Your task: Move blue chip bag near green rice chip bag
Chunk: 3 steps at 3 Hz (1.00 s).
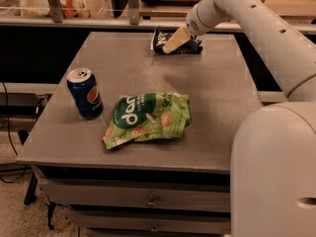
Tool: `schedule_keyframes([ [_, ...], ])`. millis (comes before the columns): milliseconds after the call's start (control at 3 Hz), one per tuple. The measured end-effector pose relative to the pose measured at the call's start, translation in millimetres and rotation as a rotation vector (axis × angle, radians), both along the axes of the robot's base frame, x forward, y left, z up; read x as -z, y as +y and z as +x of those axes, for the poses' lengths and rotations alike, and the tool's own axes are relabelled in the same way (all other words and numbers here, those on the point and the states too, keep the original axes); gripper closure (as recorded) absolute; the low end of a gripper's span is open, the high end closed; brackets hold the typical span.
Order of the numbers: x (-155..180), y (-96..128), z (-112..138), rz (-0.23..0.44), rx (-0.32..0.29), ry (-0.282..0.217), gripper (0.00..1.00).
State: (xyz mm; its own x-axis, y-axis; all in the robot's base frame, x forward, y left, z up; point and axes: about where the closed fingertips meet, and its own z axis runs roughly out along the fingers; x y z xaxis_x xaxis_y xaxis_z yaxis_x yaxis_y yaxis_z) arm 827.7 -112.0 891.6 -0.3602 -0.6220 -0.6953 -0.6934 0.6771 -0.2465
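The gripper [174,41] is held against the blue chip bag [192,46] at the far edge of the desk [217,98]; its jaws are open. The green rice chip bag [148,120] is seen well apart.
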Motion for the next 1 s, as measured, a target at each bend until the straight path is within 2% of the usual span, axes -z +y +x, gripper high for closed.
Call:
schedule_keyframes([
  [333,15.1,-2.0,14.2,0.01,0.079,0.026,0.0],
  [667,27.6,-2.6,24.2,0.018,0.123,0.045,0.17],
  [1000,37.2,-1.5,27.8,0.02,0.14,0.063,0.41],
])
